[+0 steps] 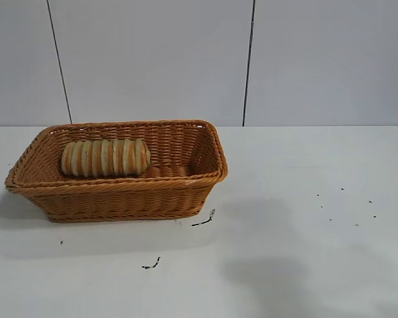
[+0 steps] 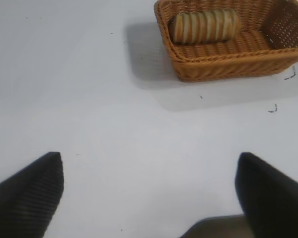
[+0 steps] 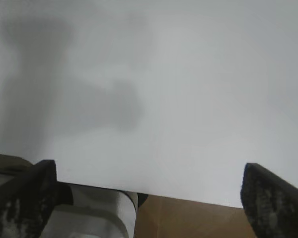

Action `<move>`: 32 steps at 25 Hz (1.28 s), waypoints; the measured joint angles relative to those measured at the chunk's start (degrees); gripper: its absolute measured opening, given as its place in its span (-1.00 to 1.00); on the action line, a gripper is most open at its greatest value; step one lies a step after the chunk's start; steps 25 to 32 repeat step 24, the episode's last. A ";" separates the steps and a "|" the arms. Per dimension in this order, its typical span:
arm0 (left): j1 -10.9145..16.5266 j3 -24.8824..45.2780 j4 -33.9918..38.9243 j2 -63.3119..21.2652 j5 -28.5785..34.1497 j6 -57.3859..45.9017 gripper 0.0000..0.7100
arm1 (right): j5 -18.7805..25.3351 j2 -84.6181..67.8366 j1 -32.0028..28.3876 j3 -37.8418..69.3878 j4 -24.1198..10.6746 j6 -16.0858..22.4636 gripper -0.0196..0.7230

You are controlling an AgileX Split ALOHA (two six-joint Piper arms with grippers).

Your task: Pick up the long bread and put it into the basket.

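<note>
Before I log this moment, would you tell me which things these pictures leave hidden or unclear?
- Both arms: outside the exterior view.
- Left gripper: its wrist view cuts off all but two wide-apart fingers.
- Right gripper: likewise in its wrist view.
- Underside of the long bread: hidden in the exterior view by the near wall of the basket.
- Small dark marks on the table: too small to identify.

Left tool [image 2: 149, 193], right tool [image 3: 149, 198] agape.

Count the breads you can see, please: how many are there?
1. The long bread lies inside the basket, along its back wall toward the left end. Nothing else bread-like shows, though the front wall hides some floor.
</note>
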 joint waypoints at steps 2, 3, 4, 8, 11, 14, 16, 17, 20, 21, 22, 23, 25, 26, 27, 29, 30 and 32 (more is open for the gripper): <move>0.00 0.00 0.00 0.00 0.00 0.00 0.95 | -0.26 -4.13 0.00 0.02 0.00 0.12 0.91; 0.00 0.00 0.00 0.00 0.00 0.00 0.95 | -0.27 -6.15 0.00 0.02 0.00 0.17 0.91; 0.00 0.00 0.00 0.00 0.00 0.00 0.95 | -0.27 -8.06 0.00 0.02 0.00 0.17 0.91; 0.00 0.00 0.00 0.00 0.00 0.00 0.95 | -0.33 -14.91 0.00 0.22 0.00 0.23 0.91; 0.00 0.00 0.00 0.00 0.00 0.00 0.95 | -0.33 -19.48 0.00 0.32 -0.05 0.23 0.91; 0.00 0.00 0.00 0.00 0.00 0.00 0.95 | -0.27 -22.62 0.00 0.32 -0.05 0.23 0.91; 0.00 0.00 0.00 0.00 0.00 0.00 0.95 | -0.27 -22.89 0.00 0.32 0.01 0.23 0.91; 0.00 0.00 0.00 0.00 0.00 0.00 0.95 | -0.27 -22.89 0.00 0.32 0.01 0.23 0.91; 0.00 0.00 0.00 0.00 0.00 0.00 0.95 | -0.27 -22.89 0.00 0.32 0.01 0.23 0.91; 0.00 0.00 0.00 0.00 0.00 0.00 0.95 | -0.27 -22.89 0.00 0.32 0.01 0.23 0.91; 0.00 0.00 0.00 0.00 0.00 0.00 0.95 | -0.27 -22.89 0.00 0.32 0.01 0.23 0.91; 0.00 0.00 0.00 0.00 0.00 0.00 0.95 | -0.27 -22.89 0.00 0.32 0.01 0.23 0.91; 0.00 0.00 0.00 0.00 0.00 0.00 0.95 | -0.27 -22.89 0.00 0.32 0.01 0.23 0.91; 0.00 0.00 0.00 0.00 0.00 0.00 0.95 | -0.27 -22.89 0.00 0.32 0.01 0.23 0.91; 0.00 0.00 0.00 0.00 0.00 0.00 0.95 | -0.27 -22.89 0.00 0.32 0.01 0.23 0.91; 0.00 0.00 0.00 0.00 0.00 0.00 0.95 | -0.27 -22.89 0.00 0.32 0.01 0.23 0.91; 0.00 0.00 0.00 0.00 0.00 0.00 0.95 | -0.27 -22.89 0.00 0.32 0.01 0.23 0.91; 0.00 0.00 0.00 0.00 0.00 0.00 0.95 | -0.27 -22.89 0.00 0.32 0.01 0.23 0.91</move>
